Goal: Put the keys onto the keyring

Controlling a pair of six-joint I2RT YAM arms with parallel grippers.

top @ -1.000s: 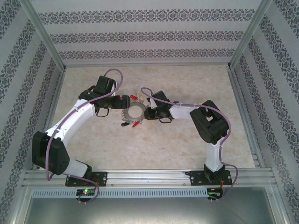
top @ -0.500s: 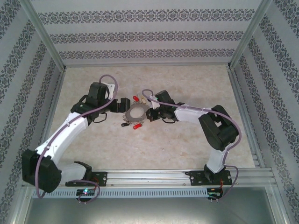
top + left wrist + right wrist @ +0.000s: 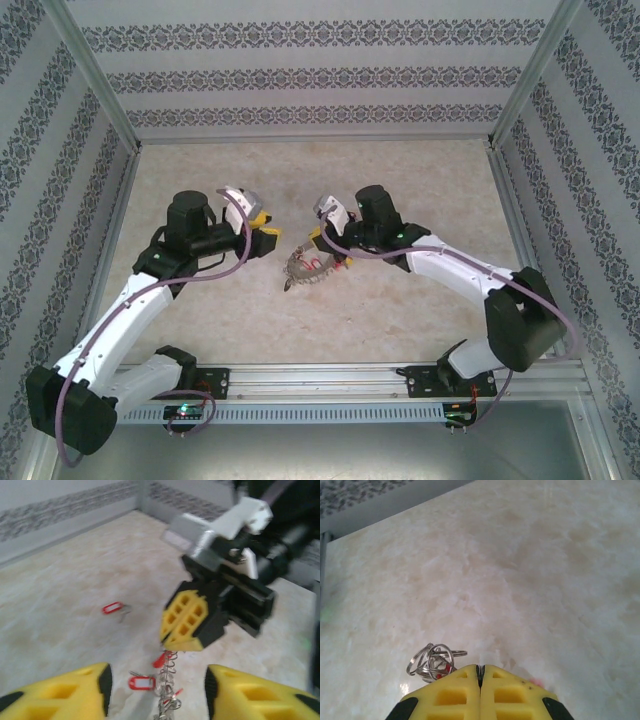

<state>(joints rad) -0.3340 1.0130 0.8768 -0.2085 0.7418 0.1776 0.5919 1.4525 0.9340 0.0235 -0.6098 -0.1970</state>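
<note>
My right gripper [image 3: 328,248] is shut on the top of the keyring [image 3: 304,270], a grey ring fringed with small keys and red tags, and holds it tilted above the table. In the left wrist view the keyring [image 3: 170,687] hangs edge-on under the right gripper's yellow fingers [image 3: 186,621]. The keys [image 3: 114,608], with their red oblong tag, lie on the table beyond it. My left gripper [image 3: 267,230] is open, just left of the ring and apart from it. In the right wrist view, small rings [image 3: 432,661] peek out beside the closed fingers [image 3: 455,695].
A second red tag [image 3: 141,682] shows close to the left of the hanging ring; whether it hangs on it I cannot tell. Patterned walls and metal rails [image 3: 130,180] enclose the pale marble-look table [image 3: 420,190]. Open floor lies behind and in front of the grippers.
The right gripper has lifted the keyring off the table, where it lay flat, and tilted it. The left gripper has come off the ring's left edge, risen and stands open.
</note>
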